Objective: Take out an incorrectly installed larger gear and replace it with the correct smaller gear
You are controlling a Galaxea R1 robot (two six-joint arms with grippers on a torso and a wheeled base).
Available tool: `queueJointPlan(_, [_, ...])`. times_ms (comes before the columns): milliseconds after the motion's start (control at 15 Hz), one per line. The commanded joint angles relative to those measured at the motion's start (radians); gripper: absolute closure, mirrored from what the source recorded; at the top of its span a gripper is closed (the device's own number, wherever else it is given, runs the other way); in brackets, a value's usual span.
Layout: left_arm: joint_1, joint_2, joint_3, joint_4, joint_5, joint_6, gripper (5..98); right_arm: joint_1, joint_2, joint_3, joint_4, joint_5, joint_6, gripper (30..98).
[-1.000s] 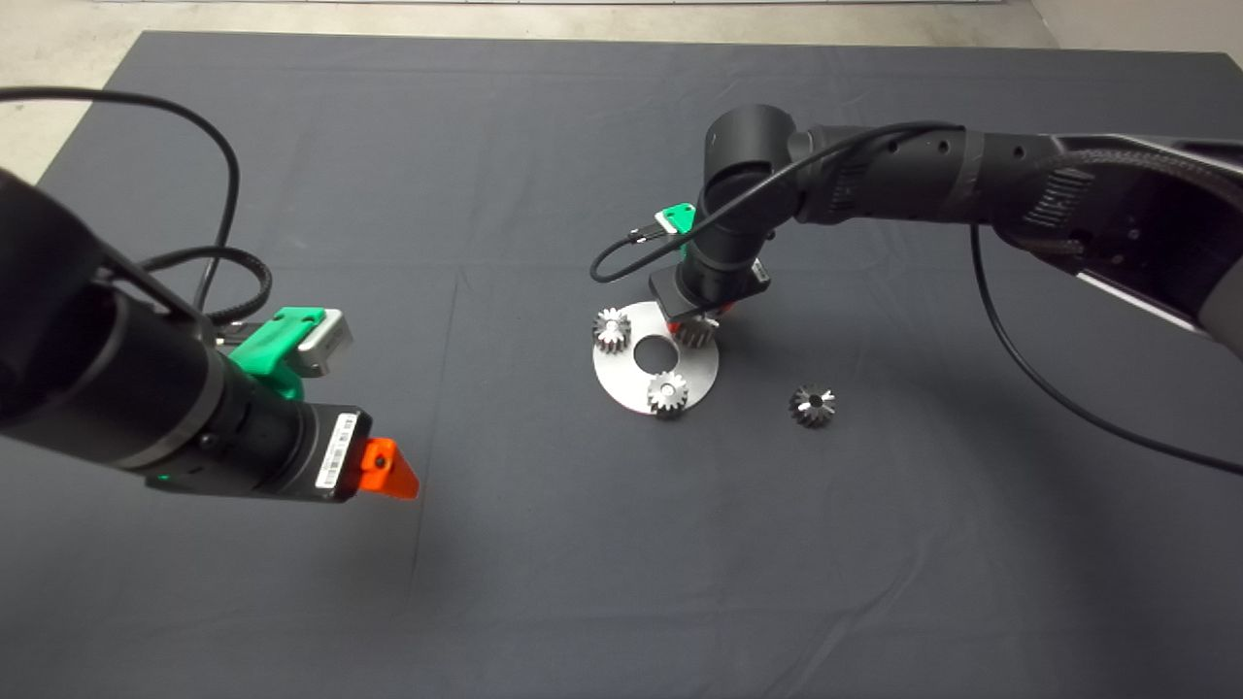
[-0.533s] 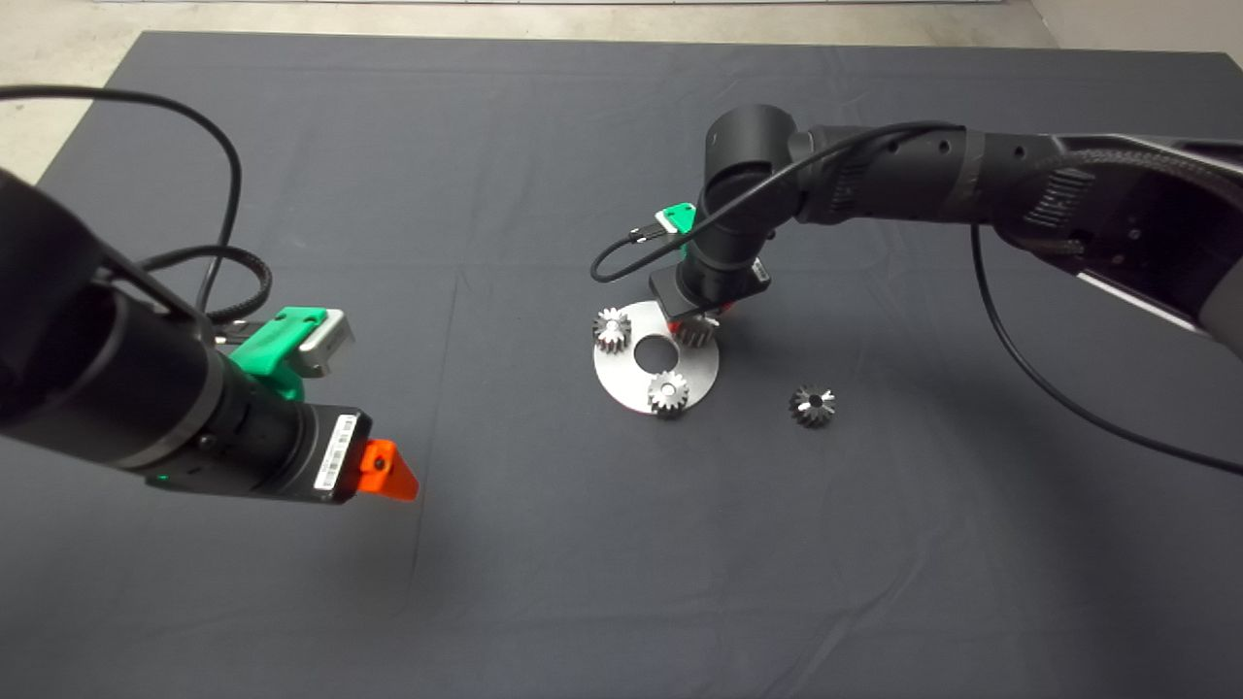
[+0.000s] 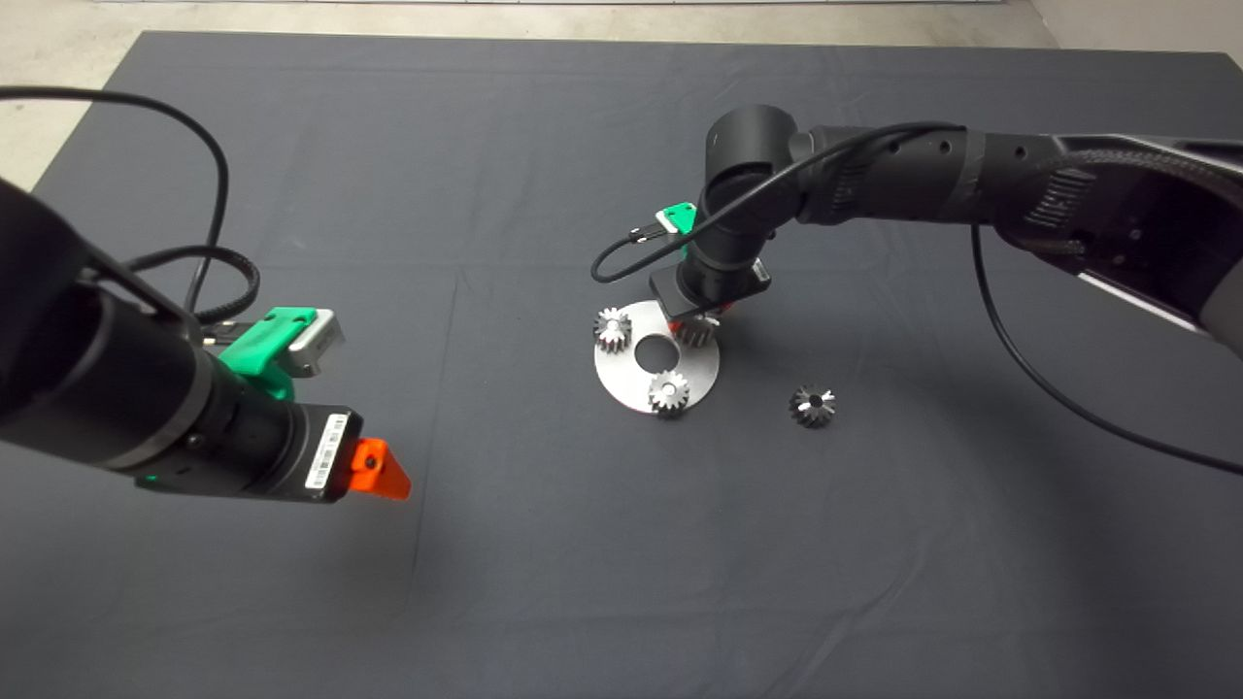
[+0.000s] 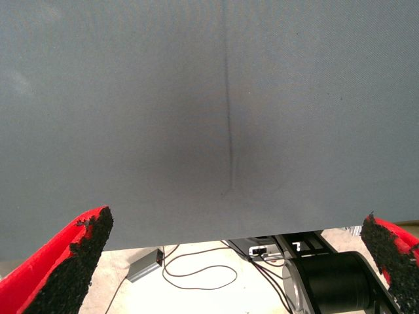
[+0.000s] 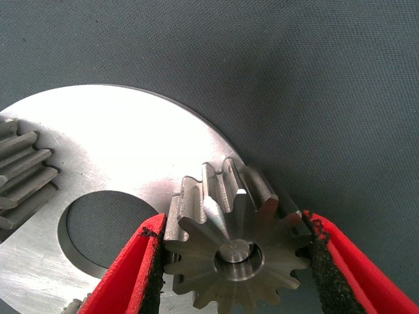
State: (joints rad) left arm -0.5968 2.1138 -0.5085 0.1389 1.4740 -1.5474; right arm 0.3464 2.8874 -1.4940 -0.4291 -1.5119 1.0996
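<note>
The right gripper [image 5: 232, 261] has its jaws closed around the larger gear [image 5: 236, 245], seated on a pin on the round steel plate [image 3: 621, 383] at frame centre. Releasing crookedly could tilt it off the pin. The smaller gear [image 3: 813, 405] lies right of the plate on the counter. The left gripper [image 4: 229, 261], jaws wide, hovers lower left.

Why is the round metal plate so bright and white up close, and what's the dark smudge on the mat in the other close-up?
Right wrist view: light glares off the shiny plate behind the larger gear. Left wrist view: the soft dark patch on the mat is a shadow, probably cast by the arm above it.
</note>
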Motion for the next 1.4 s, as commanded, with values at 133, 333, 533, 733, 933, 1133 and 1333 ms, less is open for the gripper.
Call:
queueJointPlan(133, [-0.012,-0.001,-0.004,0.008,0.006,0.004,6.1,0.133,0.017,0.008,0.138,-0.143,0.006,78.9])
queueJointPlan(333, [-0.012,-0.002,-0.004,0.008,0.006,0.004,6.1,0.184,0.017,0.022,0.183,-0.143,0.014,79.0])
queueJointPlan(533, [-0.012,-0.001,-0.005,0.019,0.006,0.004,6.1,0.221,0.017,0.025,0.204,-0.143,0.016,79.1])
queueJointPlan(733, [-0.012,0.002,-0.007,0.021,0.005,0.004,6.1,0.219,0.003,0.026,0.204,-0.144,0.015,79.1])
queueJointPlan(933, [-0.012,0.001,-0.004,0.021,0.005,0.004,6.1,0.164,-0.133,0.100,0.199,-0.145,0.017,79.1])
queueJointPlan(1133, [-0.012,0.002,-0.006,0.021,0.005,0.004,6.1,0.125,-0.237,0.108,0.172,-0.146,0.013,79.1])
queueJointPlan(1333, [-0.012,0.004,-0.005,0.019,0.005,0.004,6.1,0.118,-0.289,0.111,0.165,-0.146,0.005,79.1])
